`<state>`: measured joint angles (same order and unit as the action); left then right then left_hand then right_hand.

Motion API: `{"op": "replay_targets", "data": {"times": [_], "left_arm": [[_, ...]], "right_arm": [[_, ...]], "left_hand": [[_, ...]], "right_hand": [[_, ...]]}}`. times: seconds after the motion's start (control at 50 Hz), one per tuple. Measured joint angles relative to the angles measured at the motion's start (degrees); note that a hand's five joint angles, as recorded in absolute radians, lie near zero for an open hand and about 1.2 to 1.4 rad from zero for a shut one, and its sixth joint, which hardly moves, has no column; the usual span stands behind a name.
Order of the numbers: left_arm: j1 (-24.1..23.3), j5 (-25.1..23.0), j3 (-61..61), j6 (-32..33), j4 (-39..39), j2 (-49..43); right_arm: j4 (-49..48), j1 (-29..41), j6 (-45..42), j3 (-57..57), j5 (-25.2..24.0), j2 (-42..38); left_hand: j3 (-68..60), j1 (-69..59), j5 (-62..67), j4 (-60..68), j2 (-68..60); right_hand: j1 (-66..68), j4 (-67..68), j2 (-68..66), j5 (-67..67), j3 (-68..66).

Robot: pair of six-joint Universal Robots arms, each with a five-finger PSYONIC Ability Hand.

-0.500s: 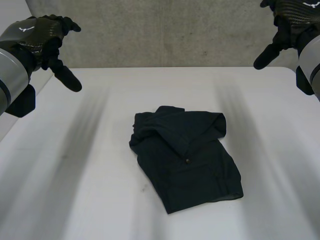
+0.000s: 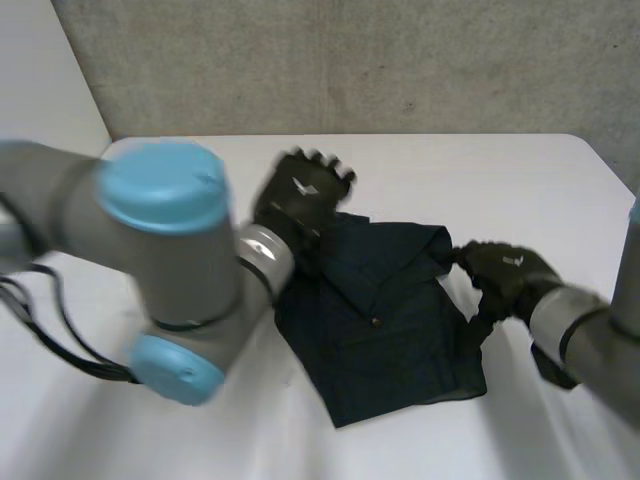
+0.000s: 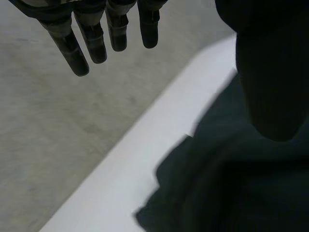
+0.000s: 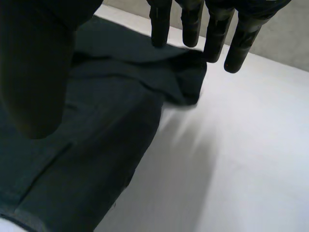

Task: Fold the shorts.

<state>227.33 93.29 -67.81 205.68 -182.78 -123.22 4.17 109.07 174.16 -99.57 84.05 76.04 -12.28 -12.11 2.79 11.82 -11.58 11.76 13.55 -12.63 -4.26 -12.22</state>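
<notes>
Dark folded shorts (image 2: 390, 330) lie bunched in the middle of the white table (image 2: 500, 170). My left hand (image 2: 300, 195) hovers open at the shorts' far left corner, its fingers (image 3: 91, 38) straight and the thumb out over the dark cloth (image 3: 227, 193). My right hand (image 2: 505, 272) is at the shorts' right edge, near the far right corner. Its fingers (image 4: 212, 29) are straight above that corner's fold, and the thumb hangs over the cloth (image 4: 87, 145). Neither hand holds anything.
My left arm, with its light-blue caps (image 2: 165, 190), crosses the left half of the table and hides it. A grey concrete wall (image 2: 350, 60) stands behind the table's far edge. Bare white table (image 4: 231, 169) lies right of the shorts.
Both hands have come down from raised positions at the far corners to the shorts. The left arm has swung in across the left side.
</notes>
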Motion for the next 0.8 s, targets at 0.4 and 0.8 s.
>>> {"op": "replay_targets", "data": {"times": [0.4, 0.8], "left_arm": [[1.01, 5.76, 17.82, 5.74, 0.74, -16.64], [13.05, 16.43, -10.71, -22.83, 7.11, 8.69]], "right_arm": [[-11.15, 3.62, -5.86, -2.79, 6.98, -6.63], [-7.96, 8.12, -17.9, 23.32, 5.94, -9.98]], "left_hand": [[-55.27, -52.27, 53.22, 56.26, -56.53], [-55.55, -52.27, 53.22, 56.27, -56.61]], "right_hand": [[41.7, 54.51, -54.78, -50.9, -55.32], [43.7, 54.53, -54.79, -50.91, -55.32]]}}
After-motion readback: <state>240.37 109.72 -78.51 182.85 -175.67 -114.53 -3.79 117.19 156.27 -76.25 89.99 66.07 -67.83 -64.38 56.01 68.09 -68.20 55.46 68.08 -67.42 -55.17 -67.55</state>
